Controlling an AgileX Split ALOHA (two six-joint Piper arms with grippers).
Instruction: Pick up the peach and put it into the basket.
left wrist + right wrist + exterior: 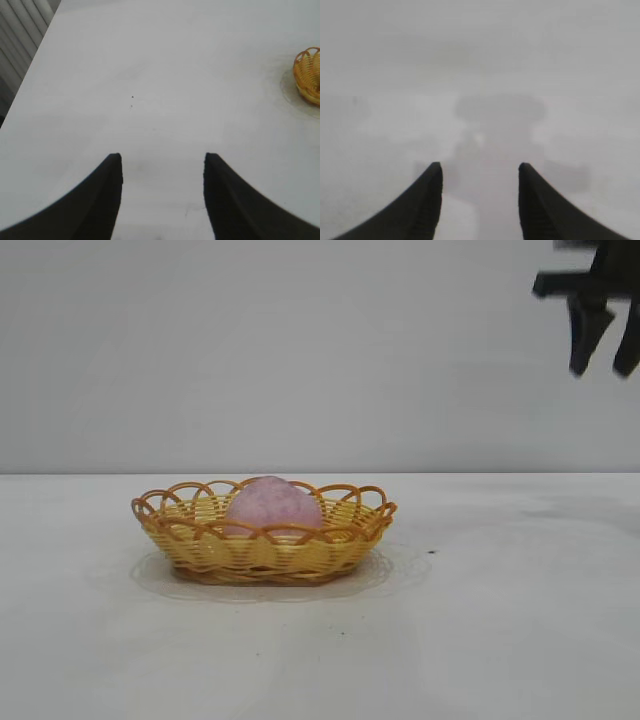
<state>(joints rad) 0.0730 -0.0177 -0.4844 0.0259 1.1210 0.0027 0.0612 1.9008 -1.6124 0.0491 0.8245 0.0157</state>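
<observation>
right gripper [603,360] high, peach [272,504] in basket [190,540]

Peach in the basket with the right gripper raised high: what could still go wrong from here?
Little seems likely. The peach sits inside the basket but rises above its low looped rim, so a knock could roll it out. The right gripper hangs open, high and off to the side; a low return path might clip the basket. The left gripper is open over bare table.

Soft even light, faint shadows — right wrist view hazy, unfocused
</observation>
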